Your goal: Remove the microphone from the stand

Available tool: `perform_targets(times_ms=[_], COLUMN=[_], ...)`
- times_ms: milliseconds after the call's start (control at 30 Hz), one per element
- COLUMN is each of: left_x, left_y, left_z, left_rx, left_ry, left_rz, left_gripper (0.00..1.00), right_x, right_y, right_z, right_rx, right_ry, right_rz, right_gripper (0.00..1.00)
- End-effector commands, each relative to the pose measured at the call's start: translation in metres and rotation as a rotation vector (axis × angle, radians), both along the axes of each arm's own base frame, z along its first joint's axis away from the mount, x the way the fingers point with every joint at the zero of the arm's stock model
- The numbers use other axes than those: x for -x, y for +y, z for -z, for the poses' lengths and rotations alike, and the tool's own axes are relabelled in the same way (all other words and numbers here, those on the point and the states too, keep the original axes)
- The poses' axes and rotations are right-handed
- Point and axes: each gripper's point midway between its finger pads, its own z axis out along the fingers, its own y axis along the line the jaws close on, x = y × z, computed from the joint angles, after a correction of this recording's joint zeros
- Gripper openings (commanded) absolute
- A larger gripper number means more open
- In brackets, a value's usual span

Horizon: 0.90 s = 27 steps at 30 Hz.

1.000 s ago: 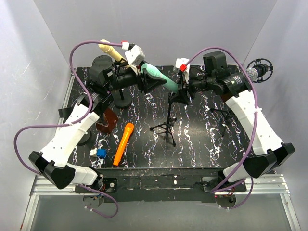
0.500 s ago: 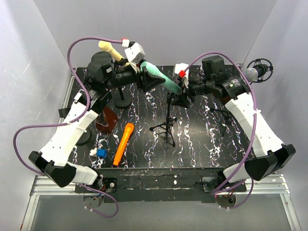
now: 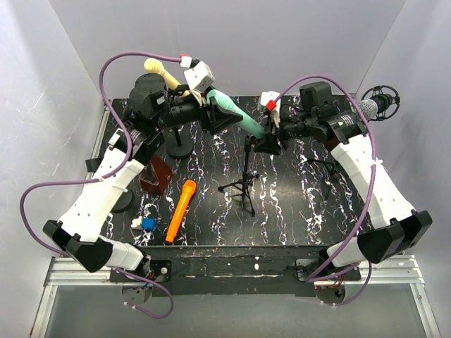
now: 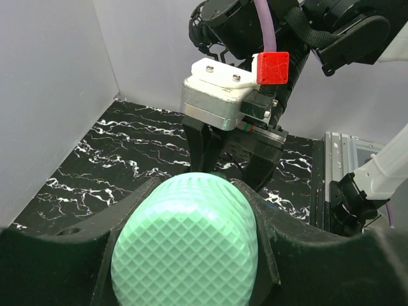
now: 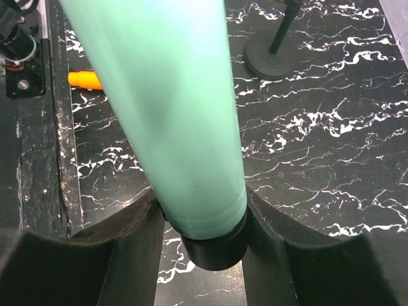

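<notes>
**Left gripper clamped on the mic's head, right gripper on its tail**

The left gripper [image 3: 220, 116] is my first check. On its wrist camera the two fingers [image 4: 76, 255] press against both sides of the green microphone [image 3: 238, 116], right at the mesh head, so that's a firm hold. Over to the right gripper [image 3: 266, 137]. Its wrist view looks straight along the smooth green barrel, and both fingers [image 5: 131, 242] sit flush against the narrow end just above a black end piece. I'm calling that closed on the mic too.

From above, the green microphone lies slanted between the two arms, up off the table [image 3: 303, 211]. Its head is toward the left arm and its tail comes down to the top of the stand [image 3: 244, 184]. That's the black tripod standing upright mid-table, and I can't tell whether the tail is seated in the stand's clip.

Elsewhere, an orange microphone [image 3: 180, 210] lies flat on the table near the left arm, well clear of the tripod's legs.
</notes>
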Motion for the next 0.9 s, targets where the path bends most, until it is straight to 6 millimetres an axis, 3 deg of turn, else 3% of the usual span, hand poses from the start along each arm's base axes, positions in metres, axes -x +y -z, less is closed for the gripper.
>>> perform_targets(times_ms=[0,167,300,500,567,667,767,867], left_x=[-0.016,-0.020,-0.021,0.009,0.011,0.007,0.001,0.002], left_y=[0.019,0.031,0.042,0.037,0.044,0.058,0.077,0.095], left_z=[-0.042,-0.069,-0.079,-0.076,-0.080,-0.084,-0.077,-0.057], left_rx=[0.024,0.059,0.074,0.055,0.060,-0.009,-0.145,-0.276], left_ry=[-0.139,-0.152,-0.148,-0.093,-0.106,-0.198,-0.305,-0.340], left_rz=[-0.122,-0.177,-0.205,-0.077,-0.111,-0.182,-0.271,-0.323], left_gripper=[0.00,0.00,0.00,0.00,0.00,0.00,0.00,0.00], right_x=[0.005,0.007,0.007,0.007,0.006,0.007,0.011,0.019], right_y=[-0.011,-0.018,-0.020,-0.018,-0.018,-0.018,-0.021,-0.023], right_z=[0.006,0.012,0.019,0.014,0.007,-0.009,-0.037,-0.058], right_rx=[-0.014,-0.019,-0.002,-0.011,-0.017,-0.041,-0.080,-0.122], right_ry=[0.064,0.096,0.102,0.108,0.115,0.115,0.096,0.062], right_rz=[0.013,0.019,0.007,0.000,0.011,0.046,0.098,0.113], right_gripper=[0.30,0.25,0.24,0.25,0.33,0.64,0.78,0.86])
